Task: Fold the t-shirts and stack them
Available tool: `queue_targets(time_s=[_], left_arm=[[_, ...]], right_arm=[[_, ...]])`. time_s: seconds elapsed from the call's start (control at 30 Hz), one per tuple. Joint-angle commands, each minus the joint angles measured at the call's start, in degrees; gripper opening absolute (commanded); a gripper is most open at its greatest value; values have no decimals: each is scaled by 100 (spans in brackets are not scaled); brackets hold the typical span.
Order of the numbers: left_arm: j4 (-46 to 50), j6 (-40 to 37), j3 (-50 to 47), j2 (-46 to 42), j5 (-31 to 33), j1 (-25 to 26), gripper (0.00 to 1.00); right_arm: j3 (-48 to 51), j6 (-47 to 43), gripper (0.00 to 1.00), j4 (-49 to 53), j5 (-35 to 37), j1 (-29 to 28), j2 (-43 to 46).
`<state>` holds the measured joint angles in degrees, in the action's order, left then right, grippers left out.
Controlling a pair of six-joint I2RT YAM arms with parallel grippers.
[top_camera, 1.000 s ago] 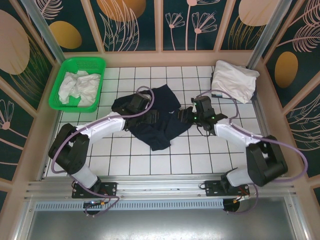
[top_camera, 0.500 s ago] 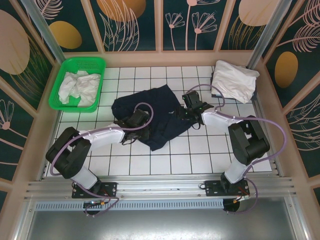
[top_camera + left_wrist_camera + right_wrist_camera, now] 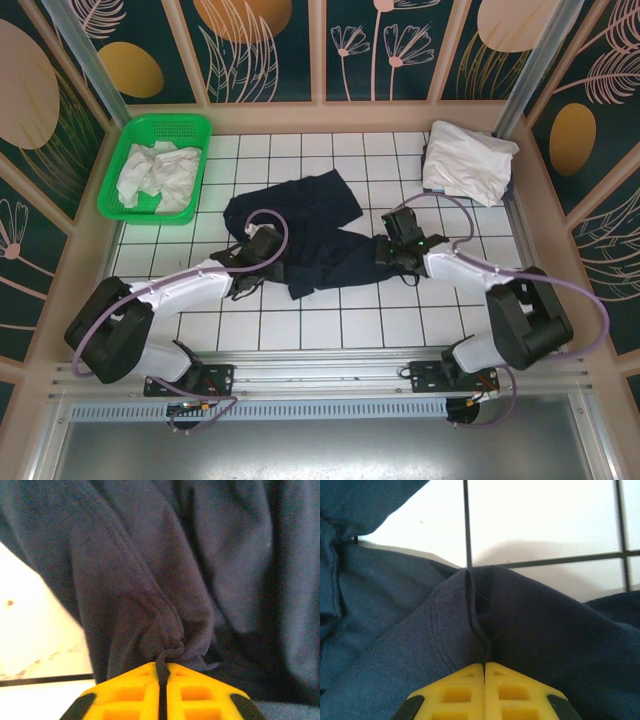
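Pinching the dark navy soft cloth t-shirt [image 3: 305,215] at centre frame, left gripper [image 3: 161,666] and right gripper [image 3: 484,666] are each clamped on a bunched edge, likely to stretch it flat before folding. White folded t-shirt [image 3: 465,165] lies upper right.

No text, label, brand or number can be read anywhere.

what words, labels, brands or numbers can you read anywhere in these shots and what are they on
None: no readable text in any view.
The navy t-shirt shows no print or tag.
The folded white t-shirt and the green basket are plain.
The wall panels carry only leaf and flower drawings.
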<state>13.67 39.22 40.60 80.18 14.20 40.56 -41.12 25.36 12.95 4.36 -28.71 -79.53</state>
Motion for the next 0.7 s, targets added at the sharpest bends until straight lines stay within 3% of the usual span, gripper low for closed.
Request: queue_targets(time_s=[0.0,0.07,0.13,0.23,0.43,0.67], left_arm=[[398,457,-213,-239,513,-58,26],[487,473,-197,-245,517,-62,39],[621,456,-96,-254,521,-57,43],[531,101,26,-431,221,-55,62],[196,-492,127,-712,-519,75,71],[160,-869,267,-459,-754,544,73]], right_arm=[[275,365,4,339,268,162,490],[302,408,10,422,214,288,664],[244,399,17,486,166,304,808],[160,336,32,415,-33,304,1000],[32,149,44,156,-59,361,882],[-412,-207,47,-241,-323,419,-116]])
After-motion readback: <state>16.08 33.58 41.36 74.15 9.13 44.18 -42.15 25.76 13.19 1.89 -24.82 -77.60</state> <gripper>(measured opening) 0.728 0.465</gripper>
